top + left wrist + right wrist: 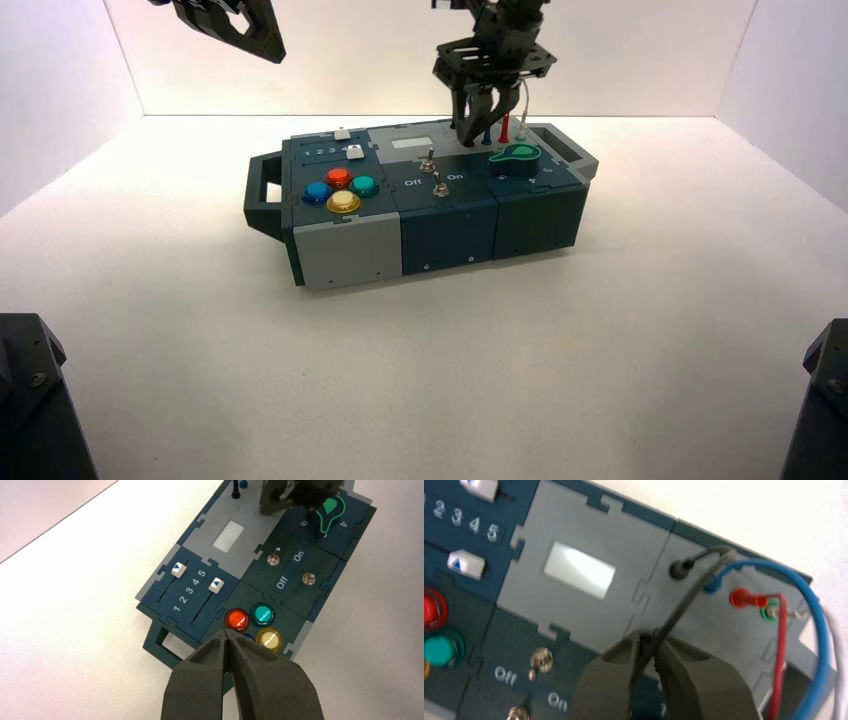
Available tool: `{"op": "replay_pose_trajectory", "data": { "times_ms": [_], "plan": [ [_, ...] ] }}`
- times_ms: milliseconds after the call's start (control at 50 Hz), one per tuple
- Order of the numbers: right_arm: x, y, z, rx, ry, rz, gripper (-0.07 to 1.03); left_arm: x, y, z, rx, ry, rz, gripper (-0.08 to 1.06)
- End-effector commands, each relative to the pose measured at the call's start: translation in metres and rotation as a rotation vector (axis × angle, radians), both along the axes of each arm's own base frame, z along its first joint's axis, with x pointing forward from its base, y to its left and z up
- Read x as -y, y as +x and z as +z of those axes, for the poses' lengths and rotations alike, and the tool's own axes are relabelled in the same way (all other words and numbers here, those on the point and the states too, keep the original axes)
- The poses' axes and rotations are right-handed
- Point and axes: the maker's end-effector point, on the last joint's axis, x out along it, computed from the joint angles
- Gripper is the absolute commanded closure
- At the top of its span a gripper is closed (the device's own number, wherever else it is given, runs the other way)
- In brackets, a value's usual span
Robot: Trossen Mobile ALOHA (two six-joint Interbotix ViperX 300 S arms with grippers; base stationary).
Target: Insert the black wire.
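At far left, the matte black left gripper (226,631) waits above the left side of the box, its fingers together. Below it, the box (445,235) has grey and dark-blue panels with jigsaw-like seams. On its left part are two white, blocky sliders (179,570) (216,585) and domed, glossy round buttons in red (237,620), blue (317,192), yellow (269,639) and green (262,614). In the middle are a pale rectangular window (579,570) and two shiny metal toggle switches (273,559) (309,579).

Right of the window, the black right gripper (649,637) is low over the grey panel, its fingers slightly apart around the dark end of the black wire (684,600), a thin, smooth, round cable. Whether they touch it, I cannot tell. The wire's other plug stands upright in the far part of that panel; from it the cable bends over and runs slantwise back to the gripper, its long axis nearer the box's front-to-back line.

Further right are blue (821,645), red (781,650) and white (838,660) wires, and a dark knob with a green teardrop outline (330,512).
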Motion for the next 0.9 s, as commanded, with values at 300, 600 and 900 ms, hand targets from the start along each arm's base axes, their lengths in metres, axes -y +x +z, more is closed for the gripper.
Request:
{"op": "replay_pose_trajectory", "data": {
  "times_ms": [300, 600, 900],
  "plan": [
    [0.002, 0.001, 0.043, 0.077, 0.033, 0.005, 0.58, 0.002, 0.005, 0.019, 0.055, -0.024, 0.001, 1.01],
    [0.005, -0.008, 0.084, 0.124, 0.06, 0.013, 0.58, 0.001, 0.003, 0.021, 0.064, -0.029, 0.001, 1.01],
    [0.016, -0.021, 0.108, 0.165, 0.081, 0.004, 0.58, 0.0, 0.004, 0.023, 0.068, -0.035, 0.008, 1.01]
  ]
}}
